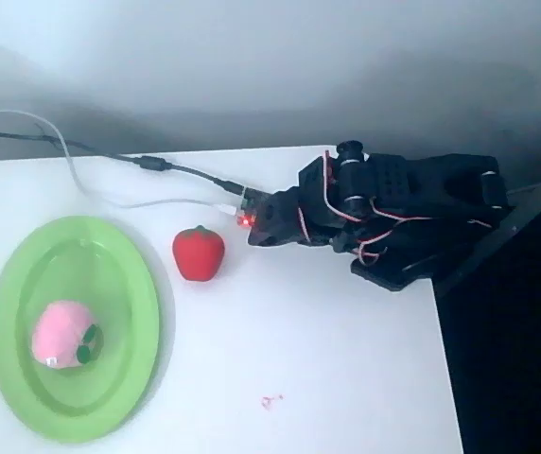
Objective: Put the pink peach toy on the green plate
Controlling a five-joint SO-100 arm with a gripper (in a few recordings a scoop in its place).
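Soft pink plush peach toy point(63, 334) lies on oval light-green plastic plate point(25, 274).
Folded black arm's fingers point(263, 227), at 2 o'clock of plate: state indeterminable.

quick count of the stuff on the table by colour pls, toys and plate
pink: 1, the pink peach toy, lying on the plate
red: 1, the red strawberry toy, on the table right of the plate
green: 1, the green plate
total: 3

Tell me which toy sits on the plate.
The pink peach toy, lying inside the green plate. The red strawberry toy rests on the bare white table, right of the plate.
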